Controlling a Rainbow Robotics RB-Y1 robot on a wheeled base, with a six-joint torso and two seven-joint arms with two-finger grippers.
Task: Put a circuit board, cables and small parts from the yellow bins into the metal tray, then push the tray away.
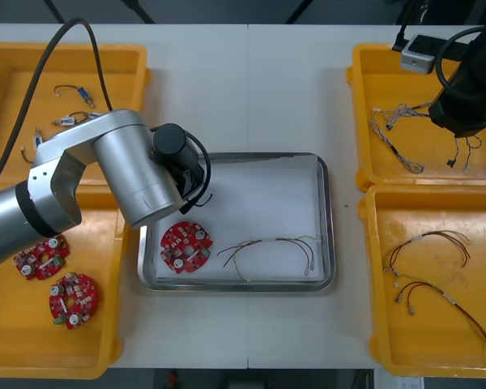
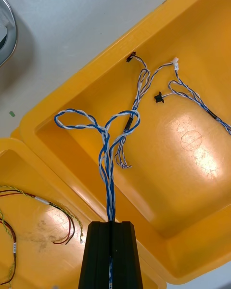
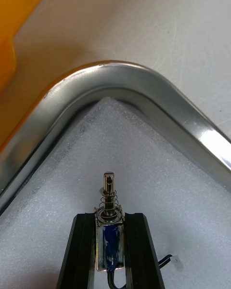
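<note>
Though boxy, shiny small metal part (image 3: 109,221)

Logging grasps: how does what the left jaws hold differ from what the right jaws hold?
Kind: left jaws grip a rigid small metal part; right jaws a limp, looped blue and white cable. Place: the part is over the metal tray's corner; the cable over the far right yellow bin. Both are held in shut jaws.

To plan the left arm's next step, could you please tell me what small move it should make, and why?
Probably lower slightly and open: the left gripper is shut on a small metal part above the white inside of the metal tray, near its corner. The right gripper, shut on a blue and white cable over a yellow bin, can follow.
</note>
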